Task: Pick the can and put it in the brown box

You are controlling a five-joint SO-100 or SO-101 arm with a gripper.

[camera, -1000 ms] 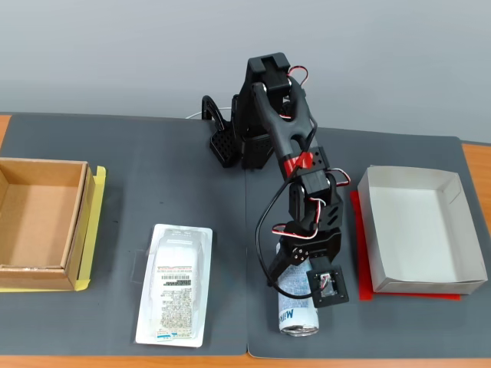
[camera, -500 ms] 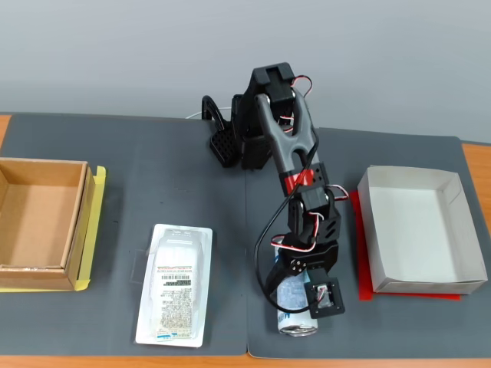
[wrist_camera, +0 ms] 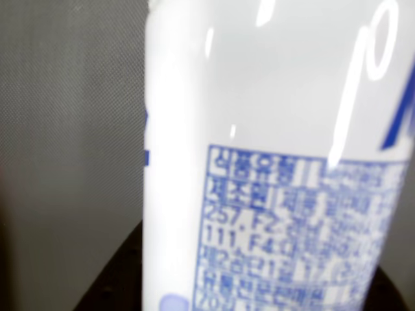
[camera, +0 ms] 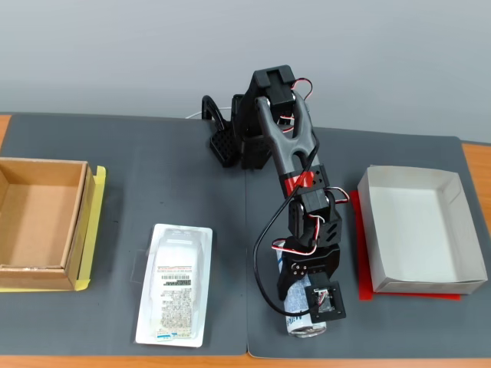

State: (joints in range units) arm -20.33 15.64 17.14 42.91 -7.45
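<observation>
White can fills wrist view; brown box only in fixed view.

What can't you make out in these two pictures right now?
- Gripper jaws: fixed view, hidden under the wrist and its camera; open or shut unclear.
- Can body: fixed view, mostly covered by the arm.
- Can ends: wrist view, cut off by the edges; the small print is blurred.
- Blister pack label: fixed view, too small to read.

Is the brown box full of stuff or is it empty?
Empty. In the fixed view the brown box shows only its bare cardboard floor, and the can lies on the mat, under the arm.
</observation>
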